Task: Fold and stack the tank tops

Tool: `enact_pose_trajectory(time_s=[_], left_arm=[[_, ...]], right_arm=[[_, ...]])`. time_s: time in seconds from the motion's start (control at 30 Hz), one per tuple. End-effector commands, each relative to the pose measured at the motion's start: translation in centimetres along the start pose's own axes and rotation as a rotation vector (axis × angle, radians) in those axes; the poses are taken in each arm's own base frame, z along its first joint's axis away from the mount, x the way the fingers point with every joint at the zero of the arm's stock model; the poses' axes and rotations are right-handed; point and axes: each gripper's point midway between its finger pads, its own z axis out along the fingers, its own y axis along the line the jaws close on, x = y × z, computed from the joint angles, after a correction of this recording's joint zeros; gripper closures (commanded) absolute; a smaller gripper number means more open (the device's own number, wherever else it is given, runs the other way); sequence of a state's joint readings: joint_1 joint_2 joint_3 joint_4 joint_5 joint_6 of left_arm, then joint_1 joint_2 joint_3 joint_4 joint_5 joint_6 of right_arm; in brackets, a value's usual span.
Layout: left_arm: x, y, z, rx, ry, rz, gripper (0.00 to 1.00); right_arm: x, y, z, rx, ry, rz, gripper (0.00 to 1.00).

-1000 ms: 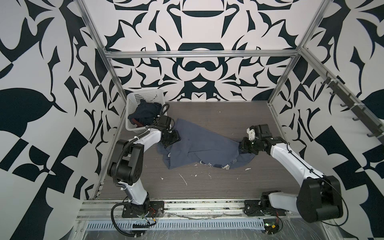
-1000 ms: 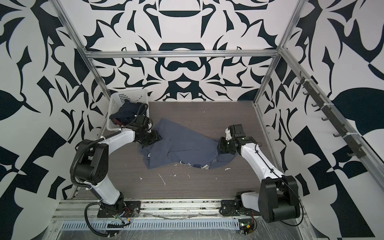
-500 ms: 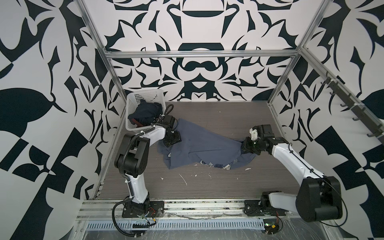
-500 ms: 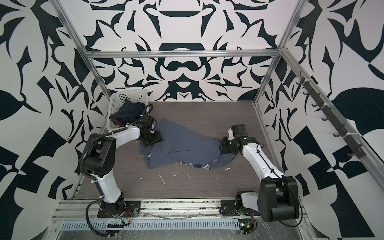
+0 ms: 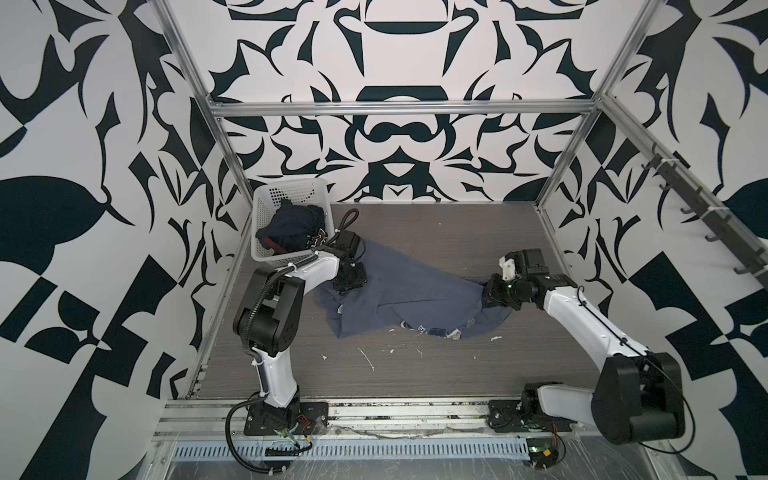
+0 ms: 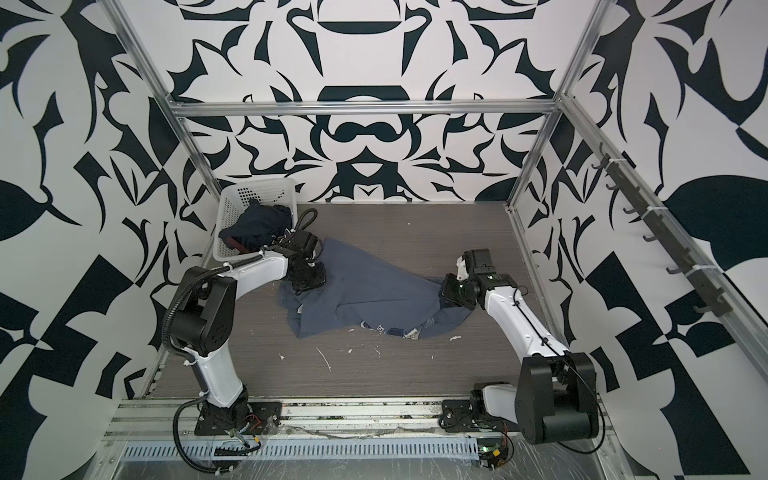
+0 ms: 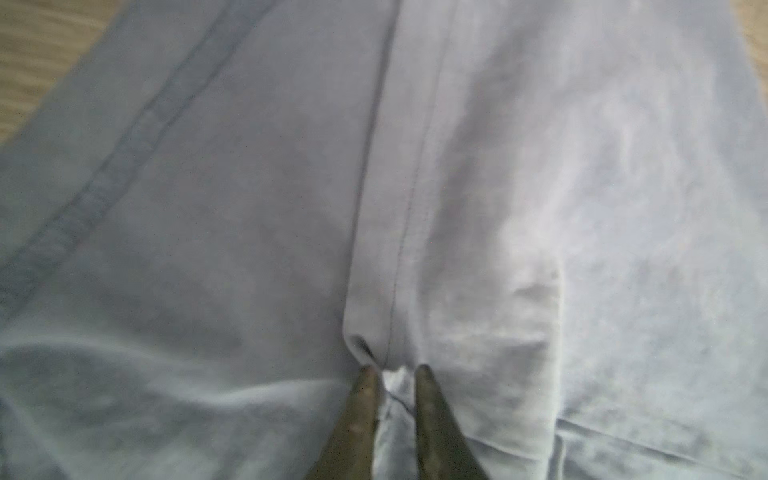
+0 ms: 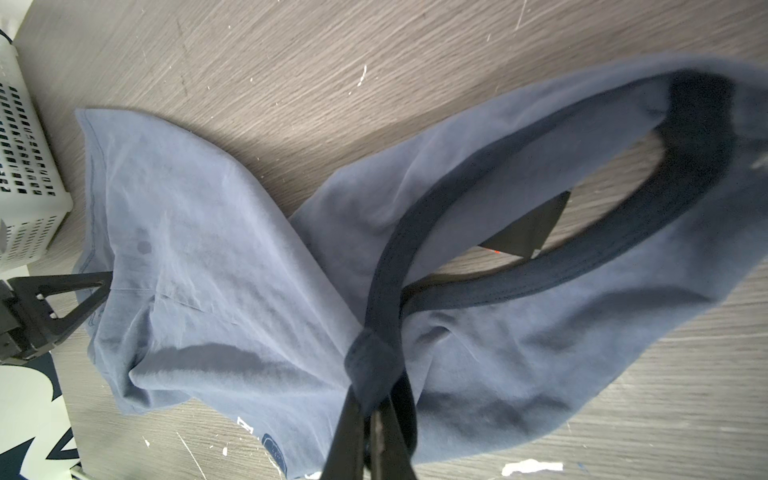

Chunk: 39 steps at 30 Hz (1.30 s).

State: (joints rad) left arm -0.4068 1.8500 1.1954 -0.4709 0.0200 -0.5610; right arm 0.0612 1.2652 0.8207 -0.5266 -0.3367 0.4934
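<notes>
Left gripper (image 7: pixel 397 376) and right gripper (image 8: pixel 374 401) pinch slate-blue top (image 5: pixel 409 286) beside basket (image 5: pixel 266 212) holding navy top (image 5: pixel 295 226).

readable text: none in any view
slate-blue tank top (image 5: pixel 399 286) dark print (image 5: pixel 432 330): letter-like patches with white bits on the crumpled near edge; folded over, too small to read in both top views
dark print, right wrist view: a white block-letter fragment (image 8: pixel 243 423) beside part of a round emblem (image 8: pixel 272 445); partly folded under, no letter can be made out
navy tank top (image 5: pixel 291 222) white lettering (image 5: pixel 316 239): a few pale strokes on bunched cloth, illegible; same in a top view (image 6: pixel 278 239)
brands, numbers, signs: none legible
</notes>
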Motion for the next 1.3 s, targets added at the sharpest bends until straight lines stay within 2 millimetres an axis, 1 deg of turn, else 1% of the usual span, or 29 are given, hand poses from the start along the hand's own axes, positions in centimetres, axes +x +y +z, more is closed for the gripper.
enact_pose_trajectory(time_s=[0.0, 0.1, 0.17, 0.23, 0.33, 0.43, 0.6, 0.77, 0.8, 0.93, 1.1, 1.27], left_arm=[[-0.6, 0.3, -1.5, -0.035, -0.036, 0.0, 0.81], [-0.6, 1.0, -1.6, -0.075, -0.041, -0.002, 0.81], [-0.6, 1.8, -1.6, -0.123, -0.047, 0.003, 0.77], [-0.4, 2.2, -1.5, -0.14, -0.046, 0.007, 0.76], [-0.2, 2.2, -1.6, -0.139, -0.043, 0.015, 0.75], [0.0, 1.8, -1.1, -0.126, -0.024, 0.023, 0.74], [0.0, 1.4, -0.7, -0.116, -0.017, 0.029, 0.88], [-0.5, 0.9, -1.0, -0.1, -0.029, 0.03, 1.0], [-0.6, 0.8, -1.1, -0.099, -0.037, 0.032, 1.0], [-1.6, 0.4, -2.8, -0.081, -0.104, 0.035, 1.0], [-3.1, -0.3, -6.3, -0.037, -0.223, 0.038, 1.0], [-3.7, -1.0, -9.5, 0.005, -0.31, 0.044, 1.0]], right_arm=[[-0.8, 0.2, -0.5, 0.0, -0.033, -0.013, 1.0], [-0.9, 0.3, -0.7, -0.002, -0.039, -0.017, 1.0], [-0.9, 0.3, -0.6, -0.001, -0.037, -0.016, 1.0], [-0.7, 0.2, -0.5, -0.002, -0.031, -0.013, 1.0], [-0.6, 0.2, -0.4, -0.004, -0.03, -0.014, 1.0], [-0.6, 0.2, -0.4, -0.004, -0.029, -0.012, 1.0], [-0.8, 0.3, -0.6, -0.007, -0.035, -0.013, 1.0], [-0.8, 0.2, -0.9, 0.002, -0.042, -0.017, 1.0], [-0.8, 0.2, -1.0, 0.002, -0.046, -0.017, 1.0], [-1.0, 0.1, -1.3, 0.01, -0.059, -0.019, 1.0], [-1.8, 0.5, -2.1, 0.012, -0.085, -0.028, 1.0], [-2.8, 1.3, -3.3, 0.003, -0.125, -0.042, 1.0]])
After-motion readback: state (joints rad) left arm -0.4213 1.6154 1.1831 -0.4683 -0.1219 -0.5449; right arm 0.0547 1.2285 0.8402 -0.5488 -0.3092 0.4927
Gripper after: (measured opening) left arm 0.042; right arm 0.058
